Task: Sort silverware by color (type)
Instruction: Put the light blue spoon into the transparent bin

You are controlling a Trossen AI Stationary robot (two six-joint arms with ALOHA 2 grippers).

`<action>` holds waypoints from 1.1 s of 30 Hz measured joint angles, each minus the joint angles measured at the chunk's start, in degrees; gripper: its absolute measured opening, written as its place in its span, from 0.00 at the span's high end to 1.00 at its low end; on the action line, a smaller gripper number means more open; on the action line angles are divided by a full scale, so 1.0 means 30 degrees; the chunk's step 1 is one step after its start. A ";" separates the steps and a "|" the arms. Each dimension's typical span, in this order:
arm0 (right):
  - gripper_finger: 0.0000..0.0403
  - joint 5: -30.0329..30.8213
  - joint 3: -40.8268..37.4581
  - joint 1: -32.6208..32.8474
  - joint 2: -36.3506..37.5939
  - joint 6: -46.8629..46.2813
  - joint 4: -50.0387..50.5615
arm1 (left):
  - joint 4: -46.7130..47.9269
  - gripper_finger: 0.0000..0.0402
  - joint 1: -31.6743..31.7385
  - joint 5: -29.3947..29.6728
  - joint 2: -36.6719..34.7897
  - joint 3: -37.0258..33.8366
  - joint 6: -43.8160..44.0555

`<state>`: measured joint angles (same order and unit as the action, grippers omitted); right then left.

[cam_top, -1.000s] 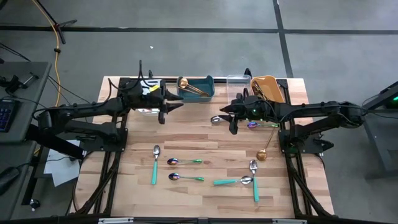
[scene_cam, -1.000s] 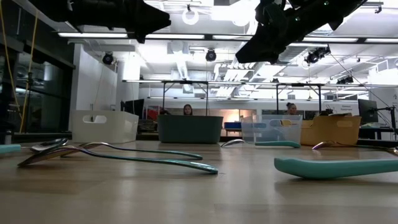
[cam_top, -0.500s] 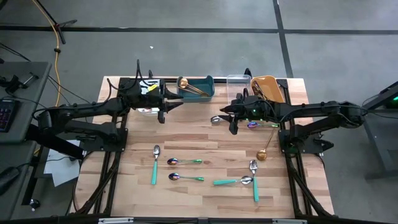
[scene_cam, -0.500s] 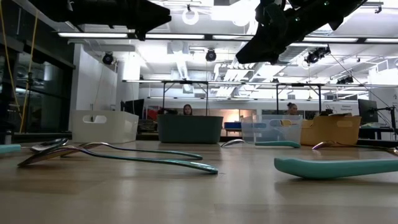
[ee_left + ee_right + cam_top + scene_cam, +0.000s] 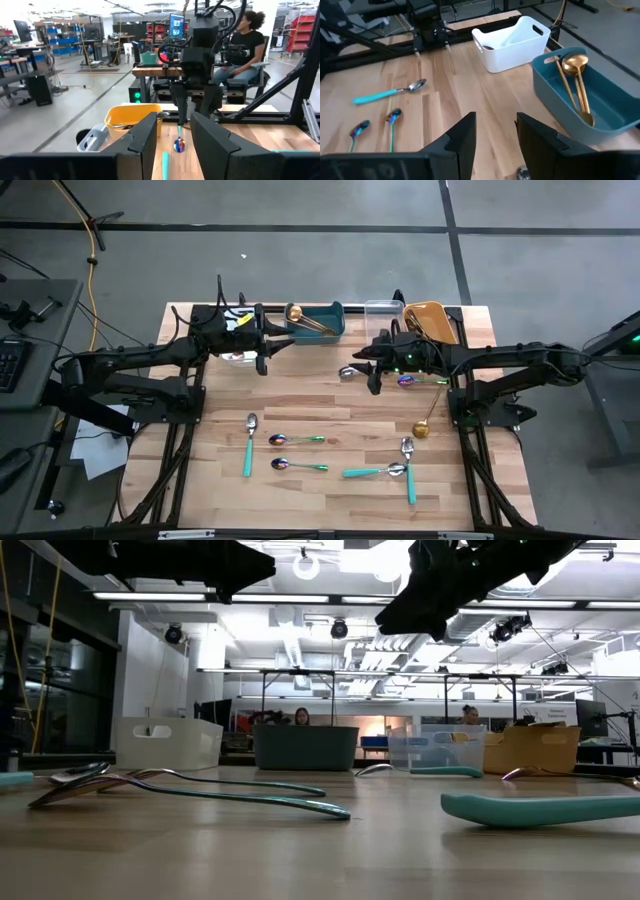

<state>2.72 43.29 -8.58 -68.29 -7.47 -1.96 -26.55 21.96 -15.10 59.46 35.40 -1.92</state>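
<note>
Desk: both grippers hover at far side, empty, jaws apart. Left gripper near white bin; right gripper by clear bin. Spoons scattered near-centre, long axes mostly left-right; three gold spoons lie in teal bin.

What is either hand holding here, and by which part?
Nothing. The left hand and the right hand both hang open above the table, nothing between their fingers.
</note>
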 joint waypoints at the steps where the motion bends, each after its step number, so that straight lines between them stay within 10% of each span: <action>1: 0.66 -0.0005 0.0000 0.0005 0.0000 0.0276 0.0000 | 0.0020 0.72 0.0012 0.0141 0.0000 0.0000 0.0058; 33: 0.66 -0.0036 0.0015 0.0007 0.0000 -0.2041 0.0197 | 0.0037 0.72 0.0000 0.0126 0.0000 0.0000 0.0076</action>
<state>2.61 43.33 -8.56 -68.29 -13.59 -1.37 -26.44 21.96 -14.72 59.46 35.40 -1.69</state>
